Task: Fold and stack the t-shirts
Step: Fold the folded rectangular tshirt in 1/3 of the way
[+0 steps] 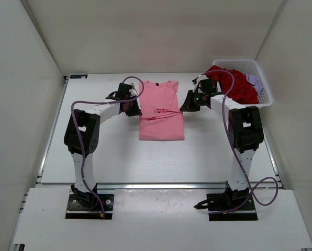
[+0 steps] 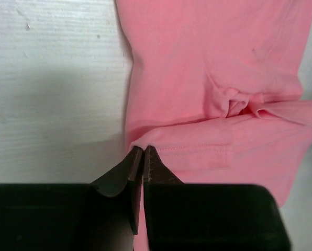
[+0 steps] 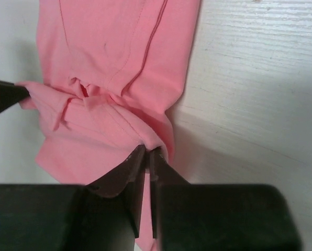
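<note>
Pink t-shirt | edges pinched: left end effector, right end effector (opposite sides)

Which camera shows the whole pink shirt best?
The top view: it shows the whole pink shirt, partly folded. The left wrist view shows only one edge pinched in the left claw; the right wrist view shows the opposite edge pinched in the right claw.

No legible text, label, brand mark, number or sign in any view. None on the pink t-shirt, none on the basket at 1 o'clock.
</note>
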